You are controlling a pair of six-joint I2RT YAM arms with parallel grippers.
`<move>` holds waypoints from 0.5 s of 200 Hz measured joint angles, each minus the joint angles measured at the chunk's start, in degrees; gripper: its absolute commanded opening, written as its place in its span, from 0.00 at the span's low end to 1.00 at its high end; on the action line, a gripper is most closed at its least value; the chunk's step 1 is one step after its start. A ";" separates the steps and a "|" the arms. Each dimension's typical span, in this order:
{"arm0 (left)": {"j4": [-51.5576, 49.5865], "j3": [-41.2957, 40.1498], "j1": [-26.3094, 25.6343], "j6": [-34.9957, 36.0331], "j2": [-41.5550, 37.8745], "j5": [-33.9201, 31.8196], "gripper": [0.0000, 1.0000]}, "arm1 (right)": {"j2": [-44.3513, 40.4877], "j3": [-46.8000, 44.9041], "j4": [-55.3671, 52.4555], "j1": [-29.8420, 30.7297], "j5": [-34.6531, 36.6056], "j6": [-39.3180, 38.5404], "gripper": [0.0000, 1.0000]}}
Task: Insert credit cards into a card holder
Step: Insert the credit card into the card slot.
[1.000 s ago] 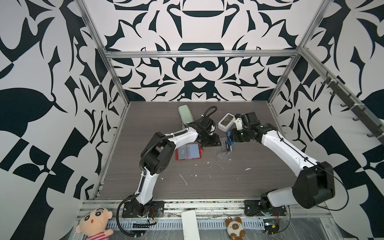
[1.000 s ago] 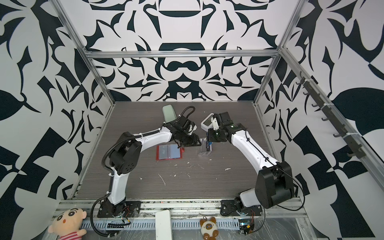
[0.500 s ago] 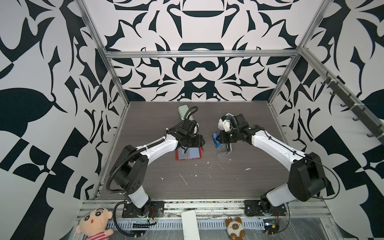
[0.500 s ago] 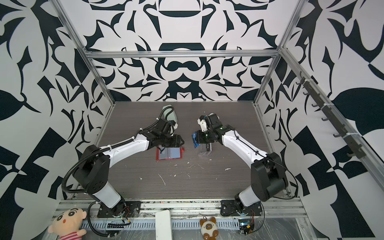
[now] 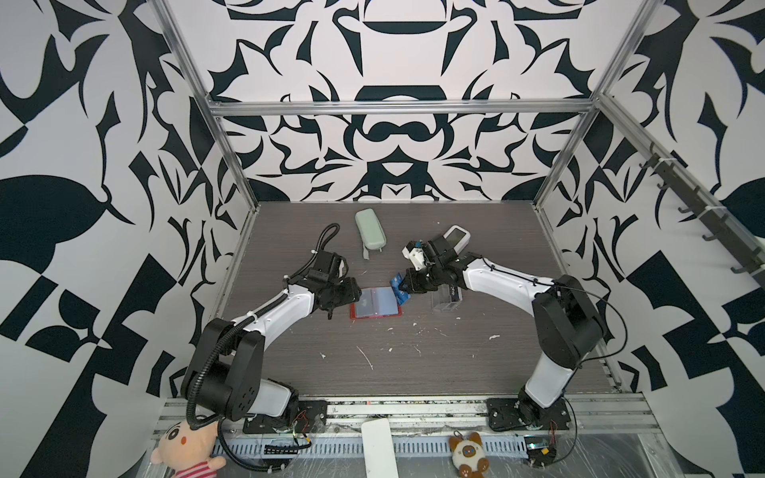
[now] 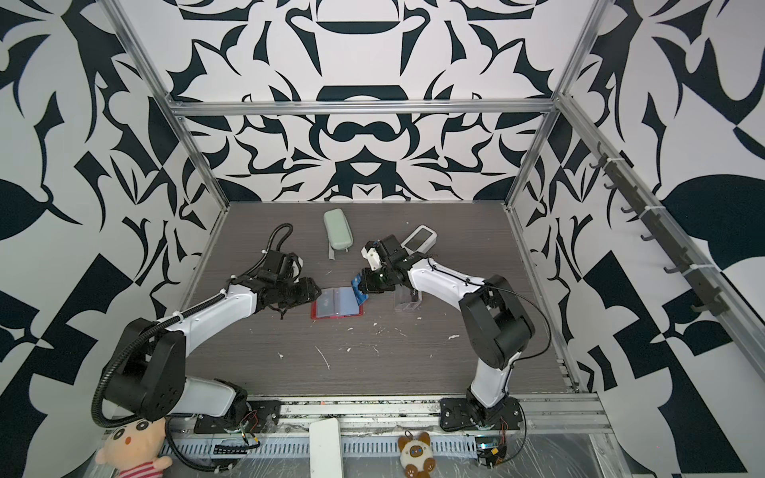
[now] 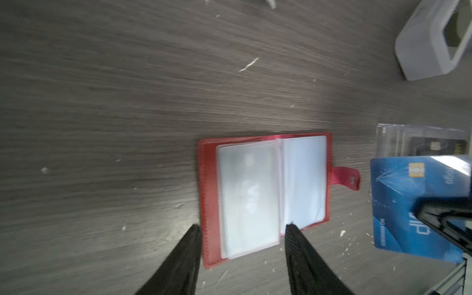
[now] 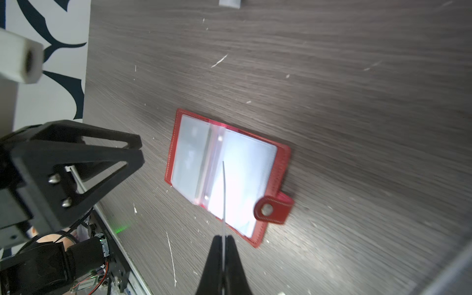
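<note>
From my console, in both top views the dark wood-grain table (image 5: 455, 364) fills the floor of the patterned booth, scattered with white flecks. Taking the card holder as the middle of the dial, the left arm (image 5: 281, 310) reaches in from 8 o'clock and the right arm (image 5: 505, 281) from 4 o'clock. A mint-green case (image 5: 370, 234) lies at 12 o'clock, well apart from everything else. The card holder (image 5: 376, 304) lies open and flat near mid-table, clear sleeve pages up, with its snap tab sticking out toward 3 o'clock. On the left wrist camera I see pale "VIP" lettering through the page away from the tab (image 7: 250, 196). A white device (image 5: 456, 237) sits at 1 o'clock, behind the right wrist. A clear stand (image 5: 446, 299) is at 3 o'clock, with a dark card (image 7: 434, 148) standing in it. The blue card (image 5: 400, 289) hangs tilted just beside the tab end, at 2 o'clock, and is not in any sleeve. The right gripper (image 8: 223, 237) has its fingers pressed together, pinching that blue card, which shows edge-on from its wrist. The left gripper (image 7: 242, 227) sits at the holder's 9 o'clock edge with its fingers spread and nothing between them; I cannot tell whether they touch the cover.
</note>
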 measured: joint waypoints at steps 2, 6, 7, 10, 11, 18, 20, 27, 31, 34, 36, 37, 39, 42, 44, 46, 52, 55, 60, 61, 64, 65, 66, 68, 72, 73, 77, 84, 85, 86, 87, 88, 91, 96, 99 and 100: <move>0.02 -0.26 0.31 -0.07 0.00 0.09 0.55 | 0.24 0.11 0.17 0.09 -0.13 0.15 0.00; 0.07 -0.68 0.74 -0.15 0.07 0.31 0.55 | 0.83 0.26 0.55 0.26 -0.48 0.39 0.00; 0.07 -0.76 0.85 -0.20 0.09 0.35 0.55 | 0.94 0.28 0.59 0.28 -0.55 0.42 0.00; 0.07 -1.05 1.20 -0.24 0.11 0.50 0.55 | 1.36 0.46 0.76 0.37 -0.79 0.61 0.00; 0.09 -1.20 1.33 -0.26 0.17 0.59 0.55 | 1.44 0.50 0.81 0.39 -0.83 0.68 0.00; 0.20 -1.73 2.03 -0.46 0.42 0.94 0.54 | 2.36 0.74 1.42 0.66 -1.55 1.25 0.00; 0.26 -1.86 2.25 -0.57 0.52 1.05 0.54 | 2.62 0.79 1.60 0.70 -1.84 1.42 0.00; 0.48 -2.21 2.78 -0.79 0.94 1.42 0.54 | 3.41 0.92 2.23 0.92 -2.49 1.81 0.00; 0.63 -2.36 3.02 -0.87 1.20 1.70 0.53 | 3.78 0.96 2.49 0.98 -2.78 2.01 0.00; 0.76 -2.47 3.15 -0.94 1.42 1.81 0.53 | 4.15 0.98 2.84 1.07 -3.10 2.27 0.00; 0.83 -2.47 3.21 -0.96 1.53 1.90 0.53 | 4.37 0.98 3.04 1.11 -3.28 2.40 0.00; 0.85 -2.51 3.26 -0.98 1.66 2.01 0.53 | 4.44 0.98 3.10 1.14 -3.32 2.45 0.00; 0.98 -2.56 3.28 -1.05 1.81 2.10 0.52 | 4.68 1.01 3.26 1.20 -3.52 2.62 0.00; 1.09 -2.58 3.30 -1.09 2.12 2.21 0.52 | 4.94 1.03 3.48 1.29 -3.78 2.89 0.00; 1.16 -2.58 3.32 -1.14 2.23 2.29 0.52 | 5.14 1.03 3.61 1.31 -3.91 2.97 0.00; 1.25 -2.58 3.34 -1.16 2.47 2.47 0.51 | 5.35 1.03 3.76 1.33 -4.11 3.10 0.00; 1.57 -2.58 3.37 -1.22 3.04 2.82 0.51 | 5.86 1.05 4.13 1.40 -4.55 3.39 0.00; 1.75 -2.58 3.39 -1.29 3.28 3.06 0.50 | 6.08 1.05 4.31 1.44 -4.74 3.54 0.00; 2.03 -2.58 3.39 -1.36 3.78 3.37 0.50 | 6.49 1.05 4.63 1.49 -5.07 3.76 0.00; 2.10 -2.58 3.39 -1.33 3.85 3.41 0.50 | 6.56 1.05 4.70 1.51 -5.14 3.80 0.00; 2.23 -2.58 3.39 -1.36 4.04 3.54 0.49 | 6.78 1.05 4.94 1.57 -5.33 4.02 0.00; 2.29 -2.58 3.39 -1.36 4.09 3.56 0.49 | 6.82 1.05 4.98 1.60 -5.35 4.04 0.00; 2.34 -2.58 3.39 -1.38 4.24 3.61 0.48 | 6.95 1.05 5.03 1.60 -5.42 4.13 0.00; 2.38 -2.58 3.39 -1.42 4.35 3.67 0.48 | 7.06 1.05 5.09 1.62 -5.51 4.22 0.00; 2.60 -2.58 3.39 -1.46 4.66 3.91 0.48 | 7.34 1.05 5.38 1.64 -5.75 4.39 0.00; 2.64 -2.58 3.39 -1.51 4.72 3.93 0.48 | 7.39 1.05 5.40 1.64 -5.79 4.42 0.00; 2.80 -2.58 3.39 -1.55 5.01 4.15 0.48 | 7.67 1.05 5.64 1.70 -5.97 4.61 0.00; 3.06 -2.58 3.39 -1.64 5.46 4.48 0.48 | 8.09 1.05 5.99 1.73 -6.27 4.81 0.00; 3.13 -2.58 3.39 -1.64 5.51 4.50 0.48 | 8.11 1.07 6.01 1.73 -6.29 4.81 0.00; 3.19 -2.58 3.39 -1.68 5.64 4.57 0.47 | 8.20 1.07 6.05 1.73 -6.32 4.79 0.00; 3.21 -2.58 3.39 -1.70 5.68 4.61 0.47 | 8.24 1.05 6.08 1.73 -6.32 4.81 0.00; 3.23 -2.58 3.39 -1.73 5.73 4.61 0.47 | 8.28 1.07 6.12 1.75 -6.36 4.83 0.00; 3.37 -2.58 3.39 -1.75 5.92 4.72 0.47 | 8.41 1.07 6.23 1.75 -6.45 4.87 0.00; 3.67 -2.58 3.39 -1.79 6.27 4.96 0.47 | 8.63 1.07 6.32 1.79 -6.54 4.96 0.00; 3.87 -2.56 3.41 -1.81 6.40 5.09 0.47 | 8.76 1.07 6.40 1.79 -6.60 4.98 0.00; 4.00 -2.56 3.41 -1.86 6.43 5.25 0.47 | 8.79 1.07 6.43 1.79 -6.60 4.98 0.00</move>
